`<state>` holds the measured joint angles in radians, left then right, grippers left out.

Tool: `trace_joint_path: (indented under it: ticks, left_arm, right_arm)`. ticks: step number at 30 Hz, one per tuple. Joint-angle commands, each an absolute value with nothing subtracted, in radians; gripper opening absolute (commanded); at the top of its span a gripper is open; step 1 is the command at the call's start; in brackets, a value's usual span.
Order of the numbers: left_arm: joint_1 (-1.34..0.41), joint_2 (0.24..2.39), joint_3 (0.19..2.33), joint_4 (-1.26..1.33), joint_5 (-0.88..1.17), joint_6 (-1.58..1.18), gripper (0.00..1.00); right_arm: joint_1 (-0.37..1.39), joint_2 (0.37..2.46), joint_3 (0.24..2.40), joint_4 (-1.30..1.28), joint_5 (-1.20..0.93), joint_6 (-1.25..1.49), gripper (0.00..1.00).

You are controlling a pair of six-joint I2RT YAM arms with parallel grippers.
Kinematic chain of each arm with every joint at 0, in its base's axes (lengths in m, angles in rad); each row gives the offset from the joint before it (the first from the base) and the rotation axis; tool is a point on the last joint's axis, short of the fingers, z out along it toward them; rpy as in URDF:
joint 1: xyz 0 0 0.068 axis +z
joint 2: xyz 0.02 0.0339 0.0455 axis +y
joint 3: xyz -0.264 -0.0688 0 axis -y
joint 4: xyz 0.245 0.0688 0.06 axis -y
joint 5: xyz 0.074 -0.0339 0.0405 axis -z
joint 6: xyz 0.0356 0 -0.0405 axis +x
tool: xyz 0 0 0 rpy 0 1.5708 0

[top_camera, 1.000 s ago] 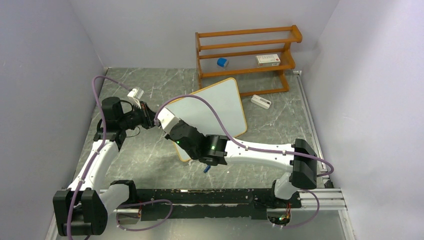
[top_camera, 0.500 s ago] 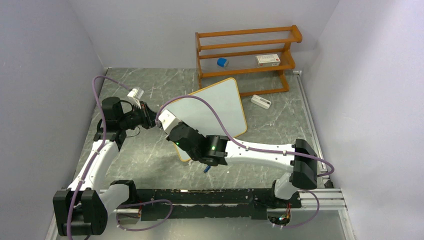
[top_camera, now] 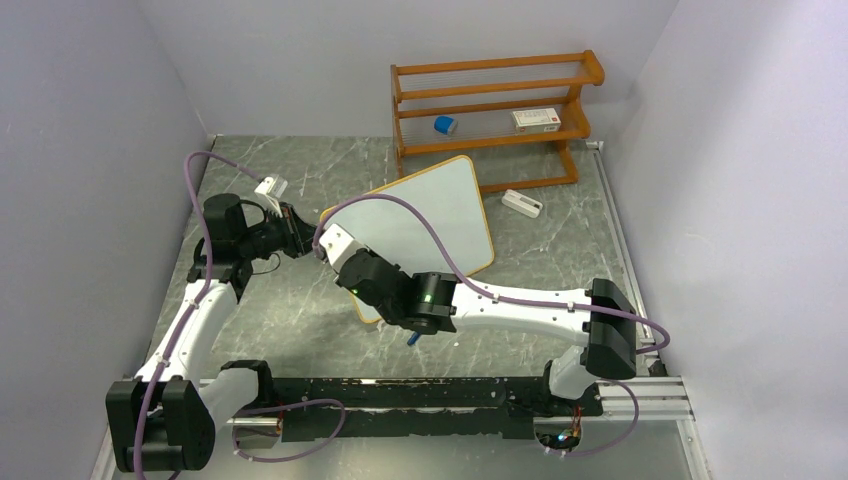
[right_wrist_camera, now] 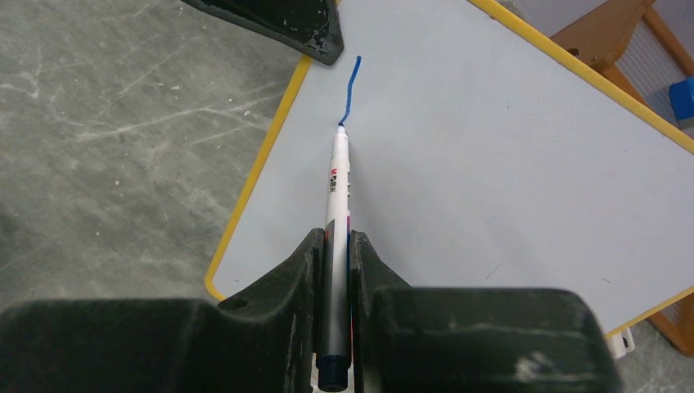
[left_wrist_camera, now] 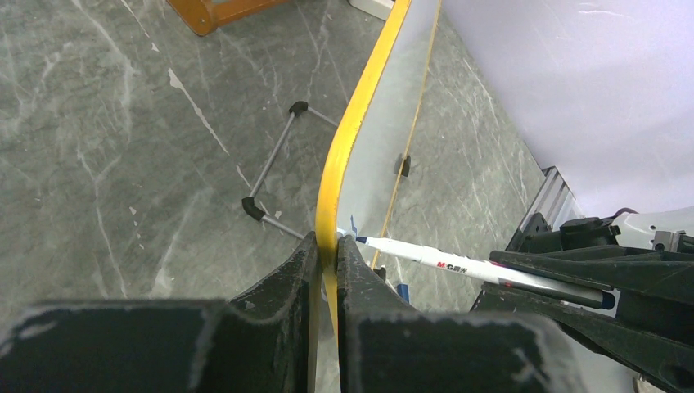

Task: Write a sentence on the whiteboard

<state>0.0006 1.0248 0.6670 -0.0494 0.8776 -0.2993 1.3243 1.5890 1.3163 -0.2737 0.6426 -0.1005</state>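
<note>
The whiteboard [top_camera: 440,215], white with a yellow-orange frame, stands tilted on the table. My left gripper [top_camera: 298,240] is shut on its left edge, and the frame [left_wrist_camera: 352,139] is pinched between the two fingers [left_wrist_camera: 327,241]. My right gripper [top_camera: 335,250] is shut on a white marker [right_wrist_camera: 336,188]. The marker's blue tip touches the board face [right_wrist_camera: 491,164] near the upper left corner. Of the sentence, only one short blue stroke [right_wrist_camera: 351,86] shows, running up from the tip. The left wrist view also shows the marker [left_wrist_camera: 442,264] meeting the board beside my left fingers.
An orange wooden rack [top_camera: 495,110] stands behind the board, with a blue object [top_camera: 444,125] and a white box [top_camera: 536,119] on its shelf. Another white box [top_camera: 521,203] lies on the table to the right. A blue cap [top_camera: 411,338] lies under my right arm. The board's wire feet [left_wrist_camera: 270,176] rest behind it.
My right gripper has shifted slightly along the board with the marker. My left gripper keeps its hold on the board's edge and has not moved.
</note>
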Motion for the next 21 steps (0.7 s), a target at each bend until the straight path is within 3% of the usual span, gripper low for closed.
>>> trace_joint_path:
  ticks: [1,21]
  left_arm:
    - [-0.02,1.037,0.667,-0.095,0.874,-0.278,0.05]
    - [-0.02,1.039,0.666,-0.094,0.877,-0.279,0.05]
  right_arm:
    - [1.333,1.572,1.31,-0.295,0.646,-0.082,0.0]
    - [1.338,1.569,1.298,-0.255,0.686,-0.099,0.0]
